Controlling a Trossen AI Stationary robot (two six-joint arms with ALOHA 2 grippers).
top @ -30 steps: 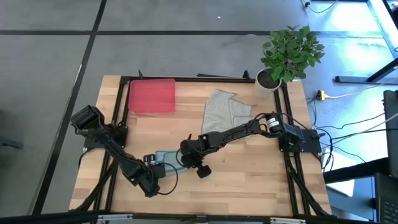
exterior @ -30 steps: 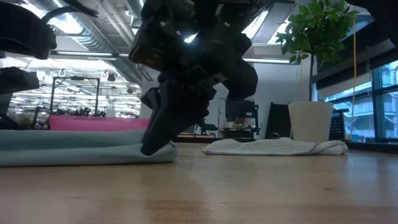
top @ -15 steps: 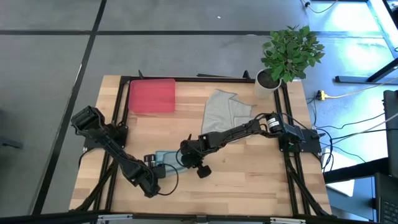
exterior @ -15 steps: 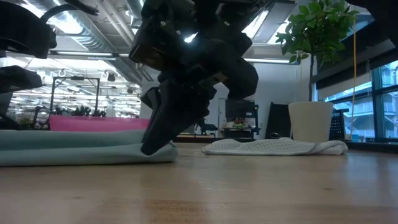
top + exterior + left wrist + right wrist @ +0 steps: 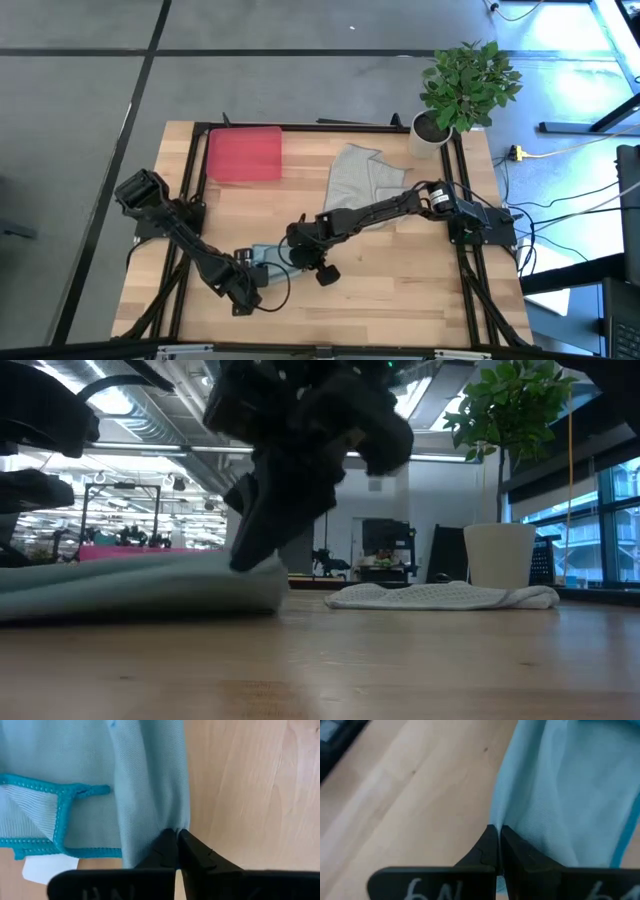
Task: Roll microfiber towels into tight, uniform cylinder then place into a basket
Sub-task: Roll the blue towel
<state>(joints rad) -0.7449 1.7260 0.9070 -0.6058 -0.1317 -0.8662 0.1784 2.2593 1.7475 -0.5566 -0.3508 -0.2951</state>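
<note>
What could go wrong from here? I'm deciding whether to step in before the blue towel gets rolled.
1. Both grippers, left and right, pinch only a thin edge fold of the blue towel with jaws shut; the cloth may slip free when pulled.
2. The arms meet close together over the towel, so they could bump.
3. The towel already lies bunched, so the roll may come out loose and uneven.
4. The grey towel lies crumpled beside the right arm, which could drag it.

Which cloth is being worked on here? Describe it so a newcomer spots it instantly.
On the wooden table, look at the near middle, where both arms meet. The pale blue-teal towel lies there, pinched by the left pincer and right pincer; the grey towel lies untouched.
</note>
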